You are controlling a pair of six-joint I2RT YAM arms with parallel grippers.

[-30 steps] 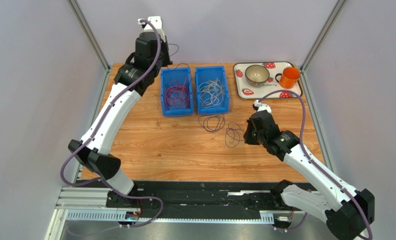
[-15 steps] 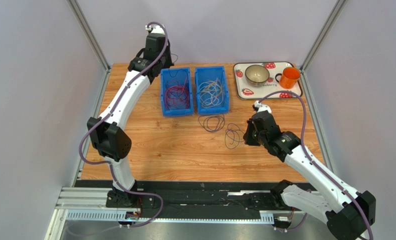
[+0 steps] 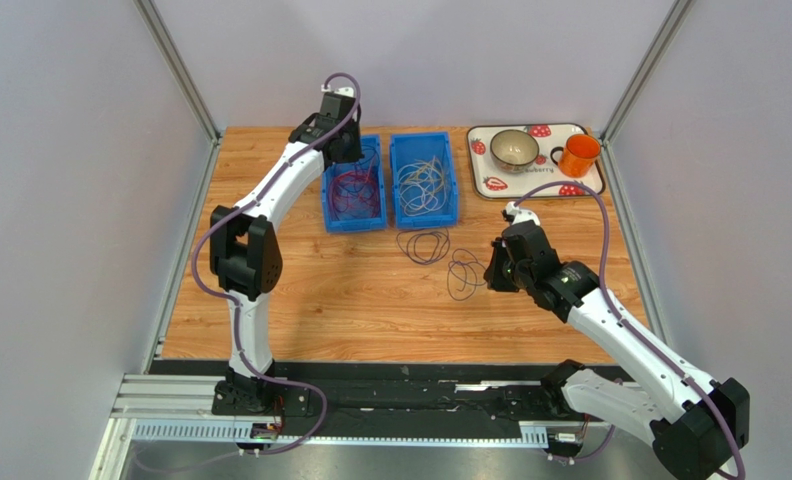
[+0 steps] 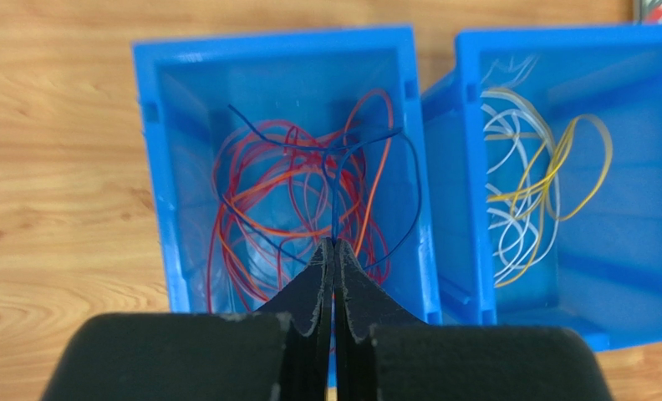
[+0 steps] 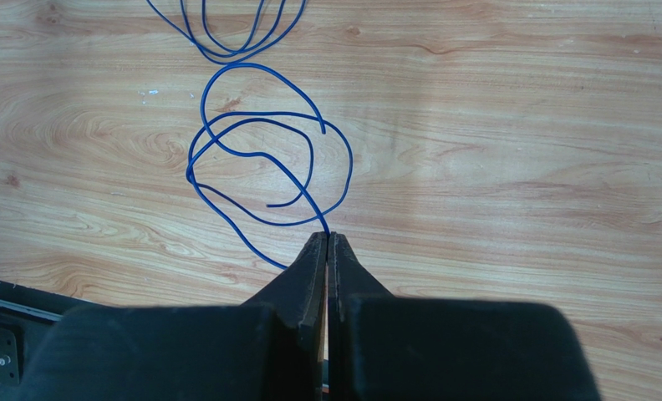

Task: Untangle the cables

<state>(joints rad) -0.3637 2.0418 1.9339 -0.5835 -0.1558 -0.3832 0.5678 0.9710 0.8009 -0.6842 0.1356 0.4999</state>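
Over the table point(image 5: 518, 125), pinching the near end of the blue loops point(image 5: 263, 157), spreading ahead and left of the tips, in the fully closed right gripper point(image 5: 327, 236). Over the blue bin point(image 4: 152, 167), clamping a dark blue cable point(image 4: 334, 200), running straight ahead into the red tangle point(image 4: 217, 217), in the equally closed left gripper point(image 4: 334, 244).

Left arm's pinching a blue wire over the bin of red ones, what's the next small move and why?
Probably lower the left tool a little more and open it: it is shut on the dark blue cable, whose loops cross the red cables in the left bin; opening will let it drop there.
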